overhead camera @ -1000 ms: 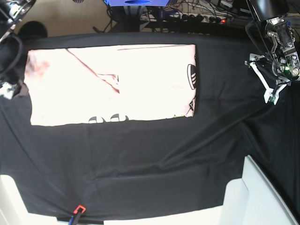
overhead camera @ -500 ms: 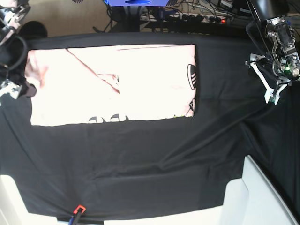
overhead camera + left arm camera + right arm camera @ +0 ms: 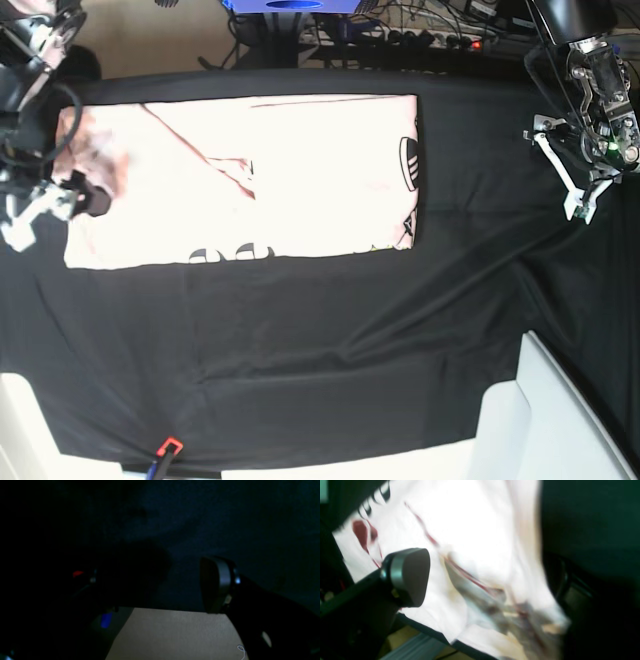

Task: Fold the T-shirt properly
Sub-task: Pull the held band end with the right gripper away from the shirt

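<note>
Since a second ago my right gripper (image 3: 48,205) has swung in from the table's edge to the near end of the T-shirt (image 3: 250,180), where it now overlaps the pink cloth; my left gripper (image 3: 570,170) has not shifted, and the shirt lies as it did.

From the base view, the T-shirt is a long folded rectangle across the far half of the black table cloth (image 3: 320,340), with bits of black lettering (image 3: 408,165) showing at its end toward my left arm and along its near edge; that view shows my left gripper well apart from the shirt, over bare black cloth, its white fingers spread with nothing between them.

My right wrist camera gives what the base view cannot: one grey finger pad (image 3: 407,576) stands out against the bright pink cloth (image 3: 475,542), the other finger a dark shape far off across the picture, so the jaws are spread wide; crumpled folds of the shirt lie between them, blurred, and I cannot tell whether either pad touches the fabric; nothing is gripped.

My left wrist camera is nearly black; one grey pad (image 3: 217,585) is plain, the other lost in shadow, with dark cloth beyond and a tan surface (image 3: 175,635) below.
</note>
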`<state>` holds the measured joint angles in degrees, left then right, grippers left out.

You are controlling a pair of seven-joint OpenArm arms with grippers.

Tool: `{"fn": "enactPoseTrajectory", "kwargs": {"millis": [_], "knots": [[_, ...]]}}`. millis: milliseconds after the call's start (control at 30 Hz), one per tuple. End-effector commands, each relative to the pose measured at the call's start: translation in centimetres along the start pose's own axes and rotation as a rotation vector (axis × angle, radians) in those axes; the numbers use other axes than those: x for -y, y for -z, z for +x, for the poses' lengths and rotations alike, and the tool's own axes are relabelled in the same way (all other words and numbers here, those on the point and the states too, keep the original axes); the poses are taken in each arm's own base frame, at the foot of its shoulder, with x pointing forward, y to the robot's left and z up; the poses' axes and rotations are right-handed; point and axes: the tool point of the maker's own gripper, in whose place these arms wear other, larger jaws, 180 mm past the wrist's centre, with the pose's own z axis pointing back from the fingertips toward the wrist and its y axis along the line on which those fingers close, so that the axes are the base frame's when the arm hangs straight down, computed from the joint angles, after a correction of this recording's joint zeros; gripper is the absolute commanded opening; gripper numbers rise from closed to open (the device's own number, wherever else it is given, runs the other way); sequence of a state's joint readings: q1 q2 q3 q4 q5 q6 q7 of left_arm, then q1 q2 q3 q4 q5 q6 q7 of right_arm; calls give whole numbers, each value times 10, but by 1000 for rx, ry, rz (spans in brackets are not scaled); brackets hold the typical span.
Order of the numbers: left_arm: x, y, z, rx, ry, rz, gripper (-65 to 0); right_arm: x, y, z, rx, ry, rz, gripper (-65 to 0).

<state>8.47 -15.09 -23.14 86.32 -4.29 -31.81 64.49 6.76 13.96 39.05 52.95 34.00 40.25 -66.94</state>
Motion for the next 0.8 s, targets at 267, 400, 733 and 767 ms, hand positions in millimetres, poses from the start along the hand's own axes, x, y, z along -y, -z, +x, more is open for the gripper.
{"fn": "enactPoseTrajectory", "kwargs": {"millis": [267, 400, 733, 767], "knots": [[-10, -5, 5, 17, 7, 24, -191, -13, 12, -15, -66, -19, 12, -242], [-10, -4, -1, 4, 11, 23, -191, -13, 12, -14, -68, -22, 11, -454], [-10, -4, -1, 5, 12, 24, -191, 1, -2, -1, -41, -36, -27, -649], [-10, -4, -1, 5, 12, 24, -191, 4, -6, 1, -38, -39, -37, -649]]}}
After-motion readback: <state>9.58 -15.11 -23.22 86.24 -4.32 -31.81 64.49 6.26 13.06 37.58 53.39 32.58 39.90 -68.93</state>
